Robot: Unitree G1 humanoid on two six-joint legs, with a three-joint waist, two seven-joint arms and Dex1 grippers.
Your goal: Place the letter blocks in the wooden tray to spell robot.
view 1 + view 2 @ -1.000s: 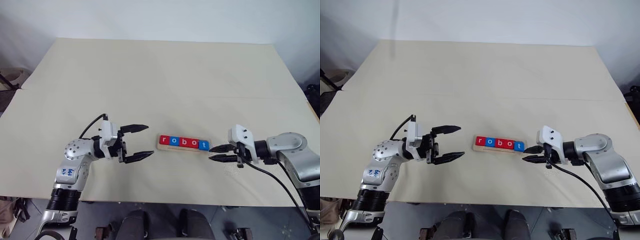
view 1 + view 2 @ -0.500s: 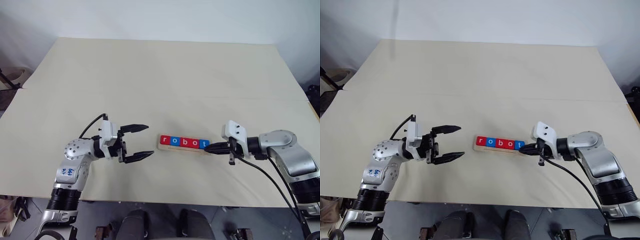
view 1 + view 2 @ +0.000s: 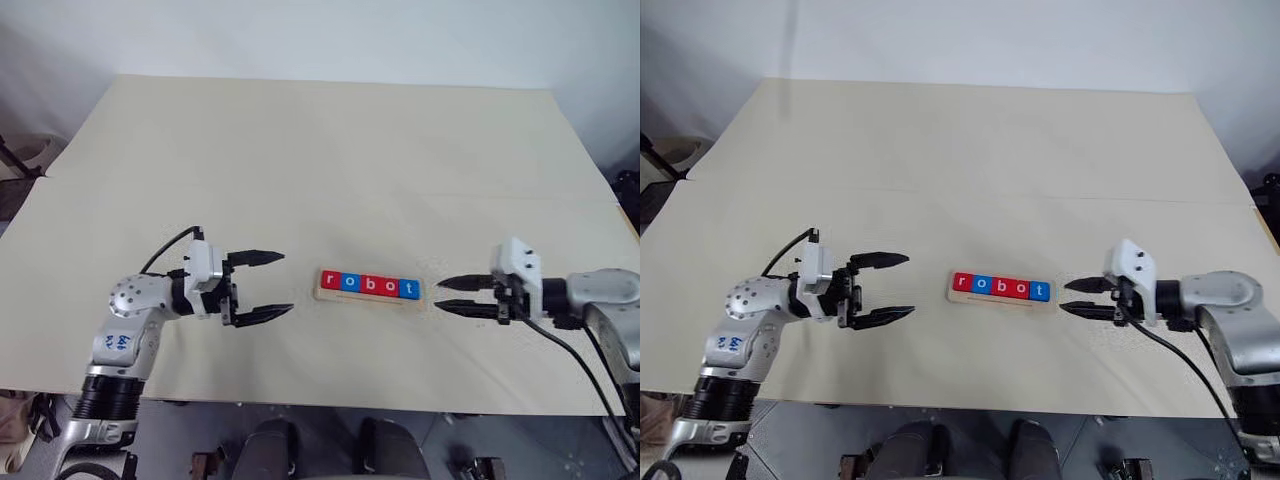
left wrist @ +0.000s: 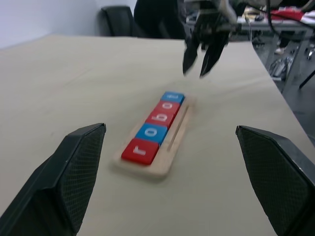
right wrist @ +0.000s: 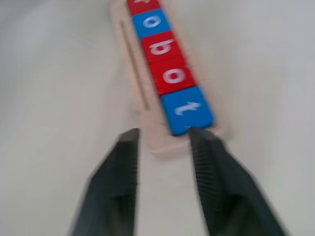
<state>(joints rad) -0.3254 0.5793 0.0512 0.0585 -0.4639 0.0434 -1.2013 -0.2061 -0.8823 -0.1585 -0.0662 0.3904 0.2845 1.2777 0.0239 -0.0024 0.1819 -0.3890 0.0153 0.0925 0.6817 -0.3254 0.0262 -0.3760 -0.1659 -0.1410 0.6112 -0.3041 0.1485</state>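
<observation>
Letter blocks [image 3: 368, 285] sit in the wooden tray [image 3: 368, 296] near the front middle, spelling robot. Left gripper [image 3: 262, 285] gapes wide; right gripper [image 3: 452, 295] stands partly apart, both empty.

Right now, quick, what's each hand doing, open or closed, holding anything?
Left hand: open, empty, left of the wooden tray.
Right hand: open, empty, just off the tray's t end.

A cream-covered table [image 3: 320, 160] carries the wooden tray [image 3: 368, 297], apparently flat, near its front edge.
</observation>
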